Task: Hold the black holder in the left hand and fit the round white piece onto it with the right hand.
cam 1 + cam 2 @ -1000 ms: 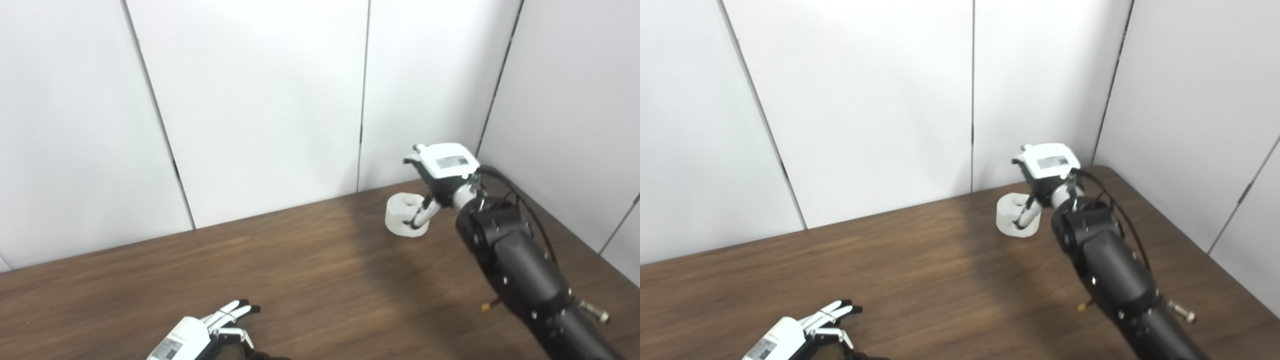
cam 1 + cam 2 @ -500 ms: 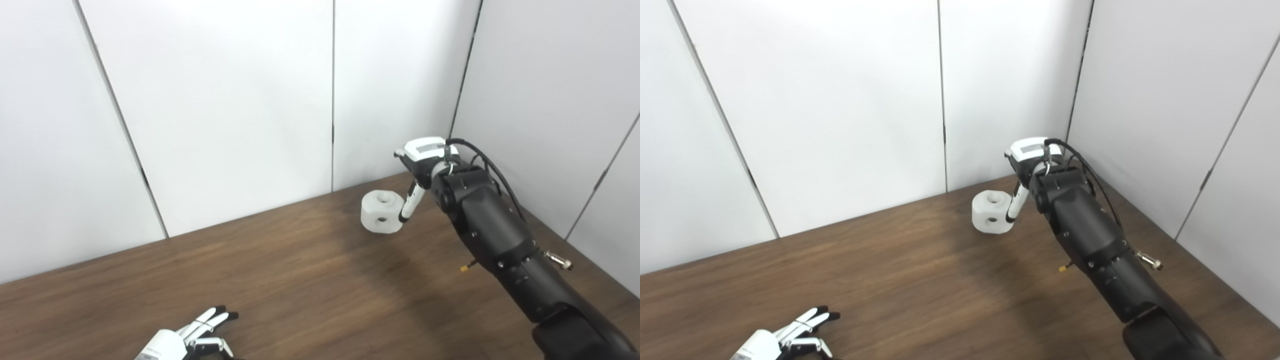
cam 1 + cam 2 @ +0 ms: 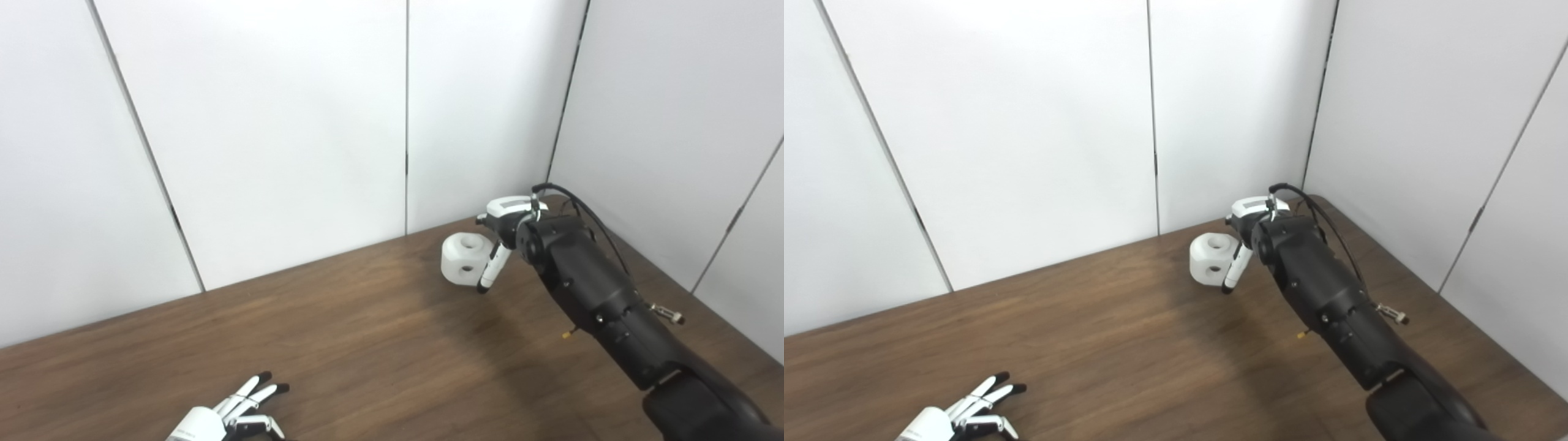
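Note:
The round white piece point(image 3: 464, 260) rests on the brown table point(image 3: 367, 343) just right of centre, near the back wall; it has a hole on top and one in its side. My right hand point(image 3: 503, 223) is just right of it and slightly above. One straight finger point(image 3: 490, 272) hangs down against the piece's right side; the other fingers are hidden behind the wrist and the piece. My left hand point(image 3: 236, 413) lies low at the bottom left edge, fingers spread, holding the black holder just below the picture's edge. The hand also shows in the right eye view point(image 3: 968, 410). No black holder is in view.
White wall panels point(image 3: 294, 122) close off the table's back, and more panels point(image 3: 674, 122) close off its right side, boxing in the corner behind the white piece. My right forearm point(image 3: 600, 300) stretches across the table's right part.
The camera shifted right after the earliest frames. My right hand has dropped lower beside the white piece, and its finger now reaches farther down the piece's side. The left hand has barely moved.

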Robot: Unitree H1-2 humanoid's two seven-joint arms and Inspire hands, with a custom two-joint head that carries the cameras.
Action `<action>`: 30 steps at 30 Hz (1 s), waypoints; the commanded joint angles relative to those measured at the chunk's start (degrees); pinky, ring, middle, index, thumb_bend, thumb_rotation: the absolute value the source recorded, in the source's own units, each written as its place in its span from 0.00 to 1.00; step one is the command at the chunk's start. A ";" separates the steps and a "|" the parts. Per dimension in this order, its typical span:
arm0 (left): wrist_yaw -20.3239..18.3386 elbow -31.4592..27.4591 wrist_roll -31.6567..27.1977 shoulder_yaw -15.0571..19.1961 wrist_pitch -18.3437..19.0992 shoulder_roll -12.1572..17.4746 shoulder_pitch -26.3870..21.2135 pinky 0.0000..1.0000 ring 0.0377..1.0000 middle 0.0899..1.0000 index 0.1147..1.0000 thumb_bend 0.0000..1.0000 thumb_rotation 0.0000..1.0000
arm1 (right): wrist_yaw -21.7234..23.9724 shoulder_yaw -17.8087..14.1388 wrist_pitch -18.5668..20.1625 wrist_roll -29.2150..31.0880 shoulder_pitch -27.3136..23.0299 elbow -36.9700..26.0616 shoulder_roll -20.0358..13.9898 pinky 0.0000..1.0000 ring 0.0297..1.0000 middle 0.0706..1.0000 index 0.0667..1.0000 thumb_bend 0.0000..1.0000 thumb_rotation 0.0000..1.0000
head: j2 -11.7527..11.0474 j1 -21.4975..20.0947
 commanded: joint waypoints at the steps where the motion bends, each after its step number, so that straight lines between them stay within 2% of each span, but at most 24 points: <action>1: -4.53 3.10 3.52 -2.51 0.69 2.52 2.59 0.92 1.00 0.92 0.42 0.52 0.06 | -2.86 -0.15 1.29 0.57 -3.54 -0.26 -1.00 0.99 1.00 1.00 0.92 1.00 0.39 | 0.04 0.04; 7: -4.22 2.89 3.71 -2.95 0.68 2.65 2.80 0.99 1.00 0.93 0.42 0.52 0.06 | -5.78 0.81 1.85 2.08 -3.51 2.13 0.04 0.98 1.00 1.00 0.91 1.00 0.39 | 0.20 0.42; 12: -4.30 2.48 3.55 -2.93 0.69 2.72 3.23 1.00 1.00 0.92 0.42 0.52 0.06 | -7.73 1.14 2.03 3.01 -3.24 3.49 0.75 1.00 1.00 1.00 0.91 1.00 0.39 | 0.33 0.70; 19: -3.98 1.96 2.89 -3.48 0.68 3.16 3.59 1.00 1.00 0.92 0.42 0.52 0.06 | -10.48 1.58 2.06 4.41 -2.67 4.42 1.07 0.96 0.97 0.99 0.91 1.00 0.37 | 1.01 1.02; 22: -5.30 1.20 2.81 -3.03 0.69 3.32 3.79 1.00 1.00 0.93 0.42 0.52 0.06 | -12.78 1.45 2.03 5.18 -2.24 4.52 1.23 0.91 0.94 0.96 0.87 1.00 0.34 | 1.18 1.15; 25: -4.85 0.93 2.59 -3.16 0.69 3.56 3.93 1.00 1.00 0.93 0.42 0.52 0.06 | -15.59 1.59 1.74 6.27 -1.55 4.31 1.17 0.85 0.91 0.92 0.79 0.99 0.31 | 1.53 1.31; 28: -4.36 1.17 2.64 -3.36 0.69 3.67 3.97 1.00 0.99 0.93 0.42 0.52 0.06 | -22.21 1.70 0.38 6.90 -0.29 4.77 1.24 0.78 0.88 0.88 0.63 0.93 0.23 | 1.77 1.40; 29: -4.09 0.97 2.58 -3.42 0.70 3.79 4.10 0.98 0.99 0.92 0.42 0.52 0.06 | -24.86 1.54 -0.33 7.30 0.33 4.67 1.30 0.78 0.87 0.86 0.53 0.69 0.18 | 2.00 1.60; 30: -4.00 0.76 2.56 -3.41 0.71 3.86 4.22 0.98 0.98 0.92 0.42 0.52 0.06 | -27.59 1.56 -1.24 7.54 0.89 4.66 1.27 0.80 0.86 0.84 0.49 0.61 0.16 | 2.00 1.60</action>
